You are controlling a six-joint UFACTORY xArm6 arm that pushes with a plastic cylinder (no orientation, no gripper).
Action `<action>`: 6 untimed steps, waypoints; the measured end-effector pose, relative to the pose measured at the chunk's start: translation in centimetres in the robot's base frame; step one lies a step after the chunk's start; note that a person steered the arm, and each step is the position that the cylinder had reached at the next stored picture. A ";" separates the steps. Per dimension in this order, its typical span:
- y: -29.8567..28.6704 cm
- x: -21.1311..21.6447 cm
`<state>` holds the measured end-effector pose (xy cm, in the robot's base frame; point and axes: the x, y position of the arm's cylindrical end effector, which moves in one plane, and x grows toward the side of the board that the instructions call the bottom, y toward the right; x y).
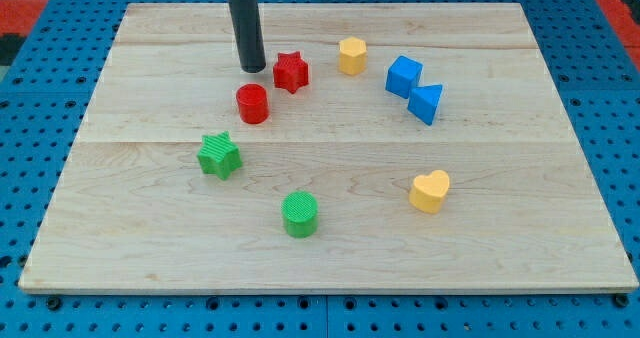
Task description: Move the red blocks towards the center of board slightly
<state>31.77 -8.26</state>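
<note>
A red star block (290, 72) lies in the upper middle of the wooden board (150, 228). A red cylinder block (252, 104) stands just below and left of it. My tip (252, 69) rests on the board just left of the red star and just above the red cylinder, close to both. It touches neither.
A yellow hexagon block (351, 55) lies right of the red star. A blue cube (404, 76) and a blue triangle (426, 103) lie at the upper right. A green star (219, 155), a green cylinder (300, 214) and a yellow heart (430, 191) lie lower down.
</note>
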 end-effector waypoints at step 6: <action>11.2 -2.2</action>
